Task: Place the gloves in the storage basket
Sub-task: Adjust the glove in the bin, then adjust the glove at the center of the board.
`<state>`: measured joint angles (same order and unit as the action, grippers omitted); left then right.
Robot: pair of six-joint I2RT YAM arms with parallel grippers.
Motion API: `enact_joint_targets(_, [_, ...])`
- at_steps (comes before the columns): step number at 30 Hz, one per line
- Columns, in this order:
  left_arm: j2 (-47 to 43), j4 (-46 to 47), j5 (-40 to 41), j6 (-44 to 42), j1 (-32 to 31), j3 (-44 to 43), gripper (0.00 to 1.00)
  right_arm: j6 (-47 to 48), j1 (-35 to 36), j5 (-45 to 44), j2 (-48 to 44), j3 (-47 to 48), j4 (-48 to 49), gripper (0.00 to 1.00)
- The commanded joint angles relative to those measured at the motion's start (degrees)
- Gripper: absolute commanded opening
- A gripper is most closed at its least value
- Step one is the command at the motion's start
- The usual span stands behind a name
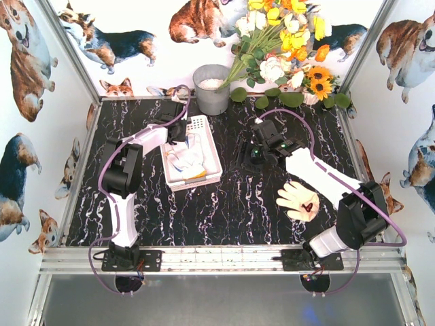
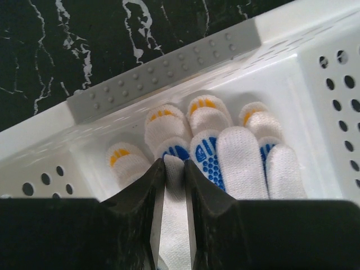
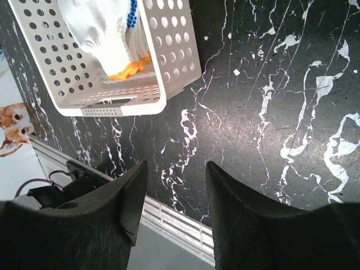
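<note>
The white storage basket (image 1: 215, 161) stands left of centre on the black marble table, with white knit gloves (image 1: 187, 163) lying in it. My left gripper (image 1: 179, 133) hangs over the basket's far end. In the left wrist view it (image 2: 174, 163) is shut on a finger of the blue-dotted white glove (image 2: 242, 163), which rests on an orange-tipped glove (image 2: 208, 111) against the basket wall (image 2: 332, 84). A beige glove (image 1: 294, 195) with a red mark lies on the table beside the right arm. My right gripper (image 1: 258, 152) (image 3: 175, 166) is open over bare table, and the basket (image 3: 169, 56) shows at upper left.
A grey metal bucket (image 1: 212, 88) and a bunch of flowers (image 1: 285, 47) stand at the back edge. An aluminium rail (image 1: 224, 258) runs along the near edge. Patterned walls close in the table on the left, right and back.
</note>
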<state>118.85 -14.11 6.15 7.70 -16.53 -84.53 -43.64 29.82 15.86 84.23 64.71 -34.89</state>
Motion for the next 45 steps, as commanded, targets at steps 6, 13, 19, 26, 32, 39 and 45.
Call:
enact_joint_targets(6, [-3.27, 4.94, -6.07, 0.95, 0.1, 2.06, 0.15, 0.1, -0.29, -1.17, -3.07, -0.19, 1.27, 0.48])
enact_joint_targets(13, [-4.2, 7.59, -8.68, -0.13, -0.16, 3.48, 0.05, -0.29, -0.29, -0.74, -3.28, -0.88, 1.63, 0.48])
enact_joint_targets(19, [-2.24, 5.51, -4.86, -0.17, -0.16, 2.06, 0.05, -0.17, -0.29, -0.56, -3.43, -0.81, 1.5, 0.48])
enact_joint_targets(26, [-1.9, 4.7, -1.16, 0.02, -0.12, 1.83, 0.38, 0.31, -0.29, -1.45, -4.51, -0.8, 0.59, 0.48])
enact_joint_targets(32, [-6.46, 5.41, -2.7, -0.81, -0.16, 2.53, 0.51, 2.29, -0.29, -4.87, -6.75, 0.06, -3.63, 0.48])
enact_joint_targets(39, [-21.98, 3.04, -3.02, -0.06, -0.25, 6.67, 0.63, 6.29, -1.57, -14.9, -13.2, 0.48, -16.22, 0.51])
enact_joint_targets(45, [-40.33, -2.25, 1.26, 1.9, 0.12, 17.57, 0.75, 5.24, -8.29, -24.43, -21.61, -7.16, -23.67, 0.51])
